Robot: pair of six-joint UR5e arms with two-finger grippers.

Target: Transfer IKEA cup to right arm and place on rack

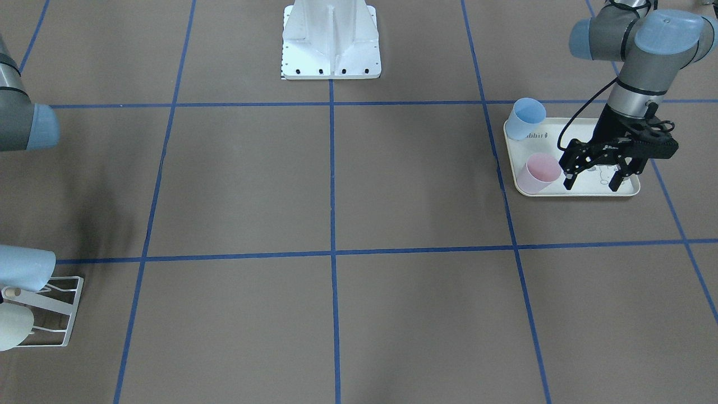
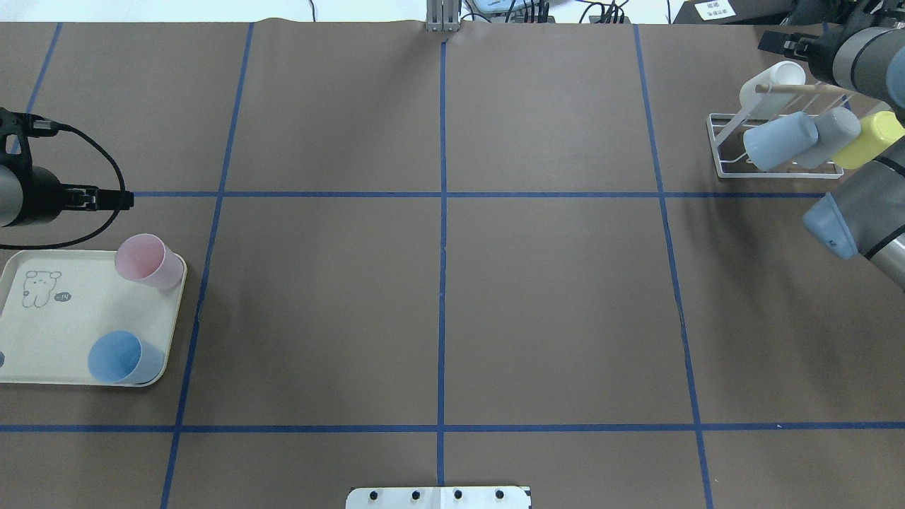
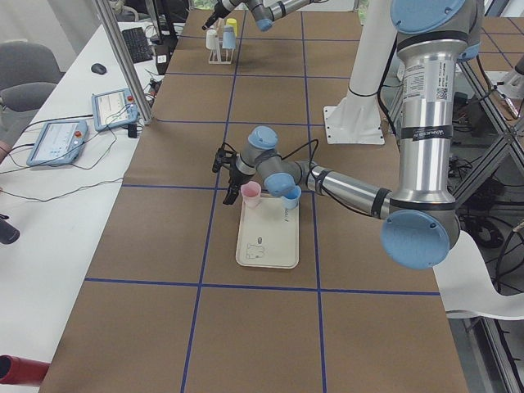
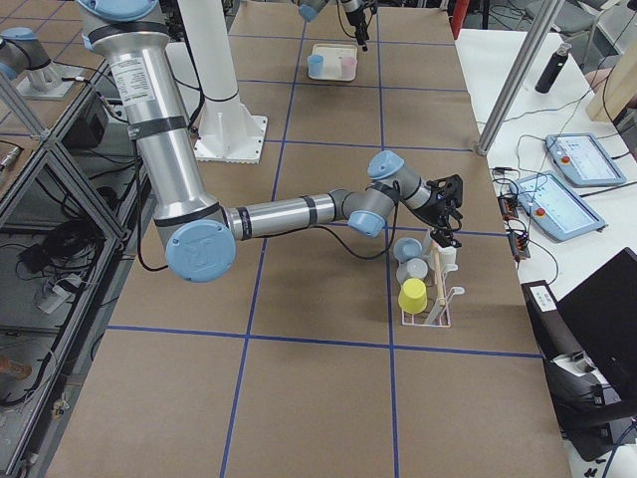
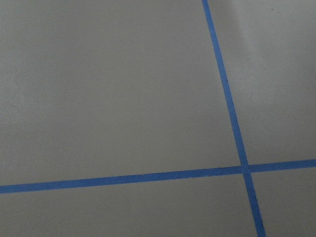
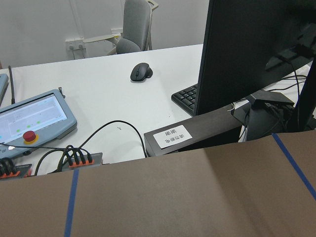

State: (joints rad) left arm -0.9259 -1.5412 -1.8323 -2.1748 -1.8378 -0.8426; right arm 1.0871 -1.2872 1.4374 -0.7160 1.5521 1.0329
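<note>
Two tapered cups, pink cup (image 2: pixel 148 260), blue cup (image 2: pixel 124 357), upright on cream tray (image 2: pixel 56 346)

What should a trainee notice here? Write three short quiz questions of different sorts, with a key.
1. True or false: the left end effector grips the pink cup.
2. How many cups stand on the tray? A one, B two, C four.
3. Fill in: the yellow cup hangs on the ____.
Key: 1 false, its jaws stand open and empty; 2 B; 3 rack.
</note>
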